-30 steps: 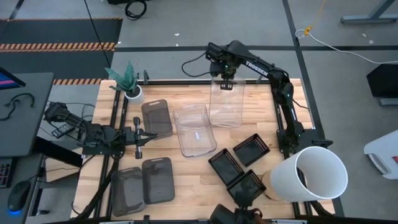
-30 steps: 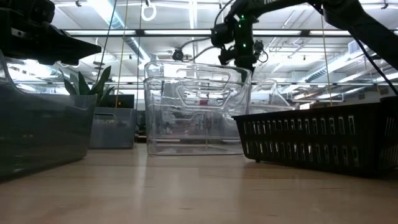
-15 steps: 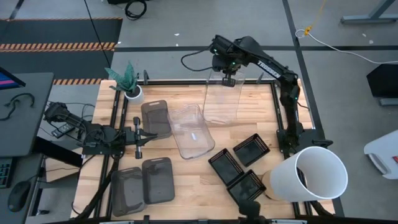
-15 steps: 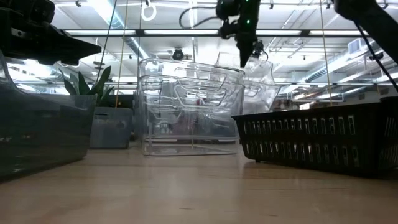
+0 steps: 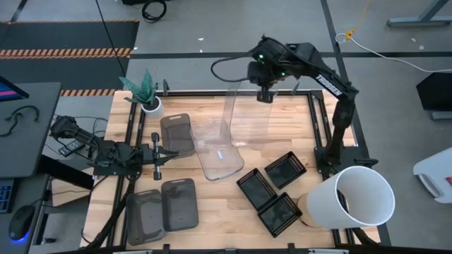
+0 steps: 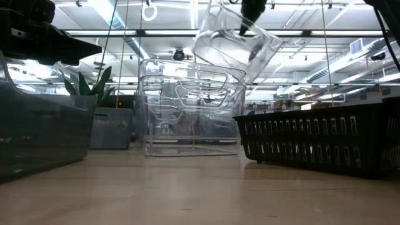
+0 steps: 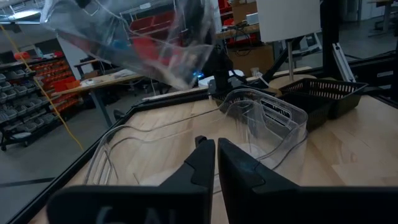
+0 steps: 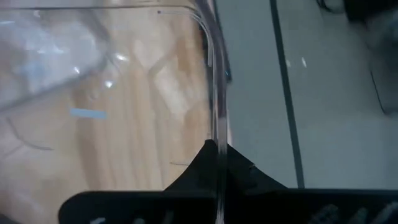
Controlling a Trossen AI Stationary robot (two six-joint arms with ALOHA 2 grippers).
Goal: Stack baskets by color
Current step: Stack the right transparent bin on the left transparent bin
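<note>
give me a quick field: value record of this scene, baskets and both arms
right tool: shut on the rim of the lifted clear basket, raised off the table and tilted
second clear basket: resting on the table, partly under the lifted one
grey baskets: three, on the table's left side
black mesh baskets: three, near the white bucket
left tool: shut, empty, at the left side between the grey baskets

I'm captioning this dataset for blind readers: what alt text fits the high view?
Seen from above, the right gripper is shut on the rim of a clear basket, holding it tilted over a second clear basket on the wooden table. Three grey baskets lie to the left, three black mesh baskets to the right beside a white bucket; the left gripper waits at the left edge.
</note>
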